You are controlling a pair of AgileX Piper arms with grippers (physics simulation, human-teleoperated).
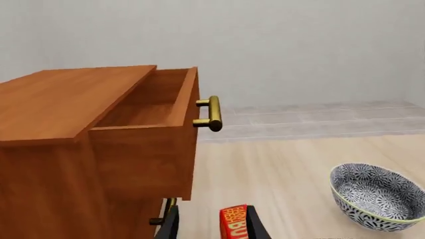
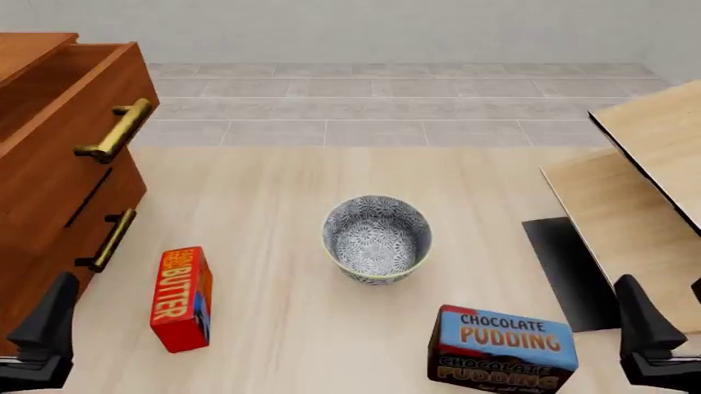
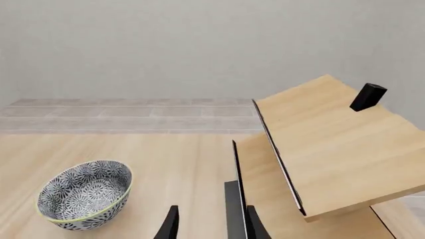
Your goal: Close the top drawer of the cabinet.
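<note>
Standing at the left edge of the table, the cabinet is showing reddish-brown wood with a visible grain and a flat top. Its top drawer is jutting out well past the fronts below it, and the left wrist view is looking down into the drawer's bare wooden interior. A horizontal brass bar handle is sitting on two short posts on that drawer front, and a similar brass handle is showing on the drawer beneath.

The left gripper is hanging low, just in front of the cabinet's lower part and apart from the top drawer; its fingers are spread and holding nothing. The right gripper is sitting at the opposite side, its fingers likewise parted and empty, near pale wood panels.

A patterned bowl is resting mid-table, with a red butter box lying between it and the cabinet, and a chocolate pudding box lying near the front edge.
</note>
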